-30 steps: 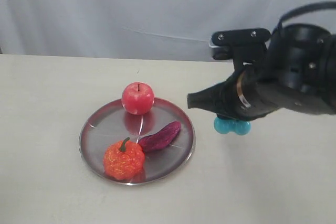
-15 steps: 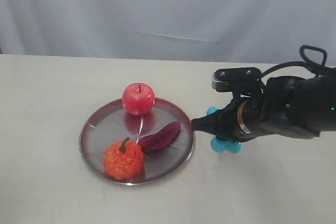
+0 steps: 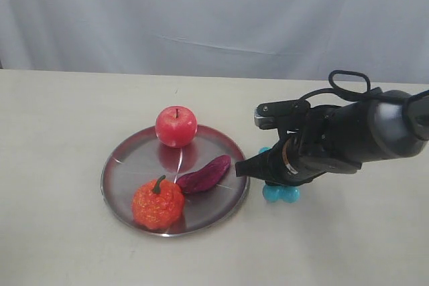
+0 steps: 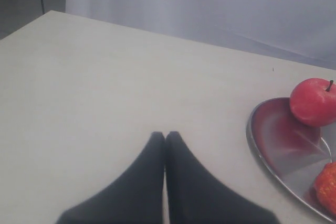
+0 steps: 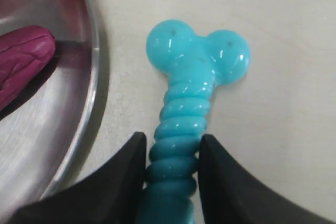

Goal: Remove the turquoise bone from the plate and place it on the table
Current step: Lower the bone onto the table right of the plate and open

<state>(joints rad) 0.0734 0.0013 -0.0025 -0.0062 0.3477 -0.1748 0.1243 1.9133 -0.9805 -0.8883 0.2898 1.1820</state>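
The turquoise bone (image 3: 280, 193) lies low on the beige table (image 3: 60, 118), just right of the silver plate (image 3: 134, 160) and off its rim. Most of it is hidden under my right arm in the exterior view. My right gripper (image 5: 172, 140) is shut on the bone's ribbed shaft (image 5: 185, 109), and one knobbed end points away from the fingers. The plate's rim (image 5: 92, 72) runs close beside the bone without touching it. My left gripper (image 4: 165, 135) is shut with nothing in it, above bare table beside the plate (image 4: 273, 148).
On the plate sit a red apple (image 3: 176, 125), an orange pumpkin toy (image 3: 157, 203) and a dark purple vegetable (image 3: 204, 173). A grey-white curtain (image 3: 201, 11) closes off the back of the table.
My right arm has come down and slightly left with the bone, from above the table to table level beside the plate's right rim. The things on the plate have not moved.
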